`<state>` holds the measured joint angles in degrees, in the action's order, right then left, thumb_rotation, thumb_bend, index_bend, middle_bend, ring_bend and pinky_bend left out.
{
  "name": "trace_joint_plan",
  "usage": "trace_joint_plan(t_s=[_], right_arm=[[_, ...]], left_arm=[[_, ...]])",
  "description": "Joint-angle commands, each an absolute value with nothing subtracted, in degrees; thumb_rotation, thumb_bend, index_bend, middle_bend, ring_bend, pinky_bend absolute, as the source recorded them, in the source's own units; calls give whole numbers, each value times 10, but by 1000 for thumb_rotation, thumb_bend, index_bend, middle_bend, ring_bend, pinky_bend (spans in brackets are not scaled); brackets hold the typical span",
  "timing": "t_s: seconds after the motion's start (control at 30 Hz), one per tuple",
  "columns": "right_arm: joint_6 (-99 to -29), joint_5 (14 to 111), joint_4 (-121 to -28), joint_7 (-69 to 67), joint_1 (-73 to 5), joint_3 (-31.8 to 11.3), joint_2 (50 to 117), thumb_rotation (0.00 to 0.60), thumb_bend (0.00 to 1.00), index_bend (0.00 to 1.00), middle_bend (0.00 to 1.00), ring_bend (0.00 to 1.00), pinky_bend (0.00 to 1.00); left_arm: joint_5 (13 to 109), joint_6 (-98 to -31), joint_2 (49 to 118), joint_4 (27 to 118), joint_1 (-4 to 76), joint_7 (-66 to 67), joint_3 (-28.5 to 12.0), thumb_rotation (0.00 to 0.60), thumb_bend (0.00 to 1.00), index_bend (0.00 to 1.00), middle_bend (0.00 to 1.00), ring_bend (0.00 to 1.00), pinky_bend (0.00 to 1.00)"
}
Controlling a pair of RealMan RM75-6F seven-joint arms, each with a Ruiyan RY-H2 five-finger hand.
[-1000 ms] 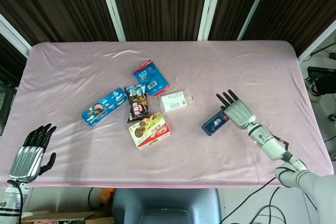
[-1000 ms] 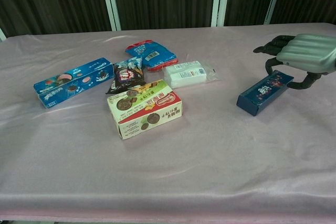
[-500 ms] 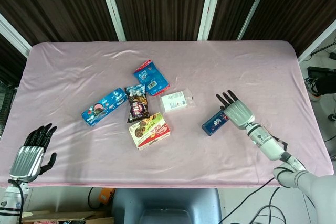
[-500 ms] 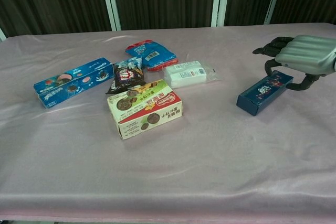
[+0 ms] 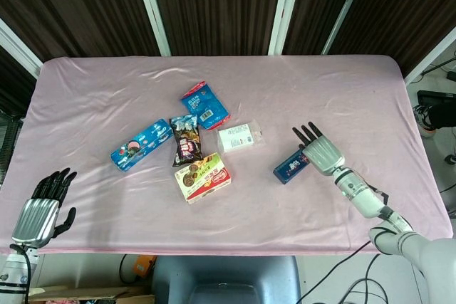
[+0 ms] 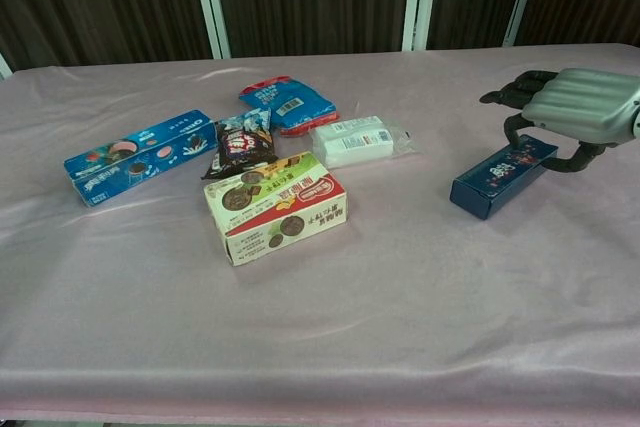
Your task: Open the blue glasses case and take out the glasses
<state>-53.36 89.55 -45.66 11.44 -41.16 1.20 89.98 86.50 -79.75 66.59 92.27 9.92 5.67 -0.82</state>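
The dark blue rectangular glasses case [image 6: 503, 177] lies closed on the pink tablecloth [image 5: 285, 204], right of the snack packets. The right hand [image 6: 575, 112] arches over its far end, fingers curled down onto it and closing. The left hand [image 5: 43, 208] rests unclenched and empty at the near table edge, well apart.

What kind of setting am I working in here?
Probably a lab or test bench, not a home: a table under a pink cloth, staged snack packs like the biscuit box, and loose cables at the near edge.

Dark blue case [image 6: 503, 176], pink tablecloth [image 6: 400, 287]
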Motion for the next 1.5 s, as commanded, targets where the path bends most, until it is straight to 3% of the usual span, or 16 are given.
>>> trace_joint_plan(t_s=[0.03, 0.3, 0.77, 1.0, 1.1, 1.17, 1.2, 1.27, 1.5], right_arm=[[-533, 895, -457, 114, -412, 12, 900, 600, 610, 570, 0, 0, 0], [-532, 890, -469, 117, -414, 5, 894, 600, 783, 601, 0, 0, 0], [-514, 871, -490, 148, -430, -17, 898, 600, 854, 644, 3, 0, 0], [-469, 815, -445, 196, -468, -69, 949, 600, 854, 617, 8, 0, 0], [-456, 775, -419, 222, -484, -102, 980, 600, 852, 544, 8, 0, 0], [-445, 753, -411, 237, -491, -117, 993, 600, 790, 445, 5, 0, 0], [-443, 745, -409, 244, -493, -122, 997, 600, 694, 354, 2, 0, 0], [-449, 737, -410, 255, -494, -126, 1001, 600, 577, 266, 0, 0, 0], [-509, 770, -507, 206, -462, -108, 935, 600, 546, 216, 0, 0, 0]], left_arm=[[865, -797, 666, 923, 99, 57, -8, 600, 443, 0, 13, 16, 119], [865, -798, 666, 922, 99, 56, -8, 600, 443, 0, 13, 16, 118], [865, -802, 664, 920, 97, 49, -9, 600, 443, 0, 13, 16, 118], [859, -797, 663, 921, 99, 49, -11, 600, 443, 0, 13, 16, 118], [859, -794, 663, 920, 100, 51, -10, 600, 443, 0, 13, 16, 119], [857, -790, 664, 920, 101, 53, -10, 600, 443, 0, 13, 16, 119], [857, -788, 664, 919, 102, 54, -10, 600, 443, 0, 13, 16, 119], [857, -786, 664, 919, 103, 54, -10, 600, 442, 0, 13, 16, 119], [864, -791, 662, 921, 102, 49, -8, 600, 443, 0, 13, 16, 120]])
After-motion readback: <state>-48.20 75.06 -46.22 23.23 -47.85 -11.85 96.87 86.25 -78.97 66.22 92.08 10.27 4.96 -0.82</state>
